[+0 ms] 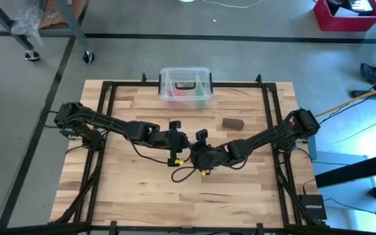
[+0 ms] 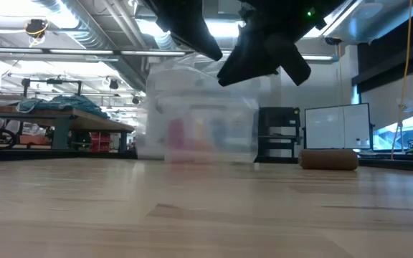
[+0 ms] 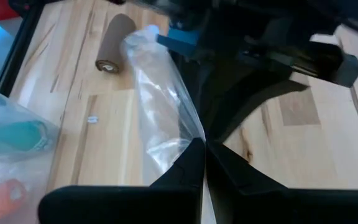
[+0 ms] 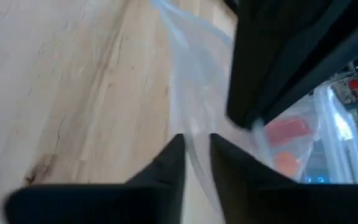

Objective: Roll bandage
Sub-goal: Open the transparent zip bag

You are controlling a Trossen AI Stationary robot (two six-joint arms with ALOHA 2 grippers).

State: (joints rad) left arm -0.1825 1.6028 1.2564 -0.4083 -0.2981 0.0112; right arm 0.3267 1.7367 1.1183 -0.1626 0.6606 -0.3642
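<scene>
Bandage [image 1: 233, 123] rolled, lying free right of bench [image 1: 129, 196] centre | clear plastic box [image 1: 185, 87] far-centre | clear bag [image 3: 160, 106] mid-bench between both pincers | left pincer [image 3: 204, 149] clamped on bag | right pincer [image 4: 194, 155] narrowly parted astride bag edge

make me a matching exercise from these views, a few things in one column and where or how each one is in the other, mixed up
Things:
1. bandage
2. clear plastic box
3. clear plastic bag
4. left gripper

Places or states:
A. at the table's far edge, black handle on top
B. shut on a thin see-through film
C. rolled up, lying alone on the wood toward the right arm's side
D. held up between the two grippers at the table's middle

Pairs: 1-C, 2-A, 3-D, 4-B
</scene>
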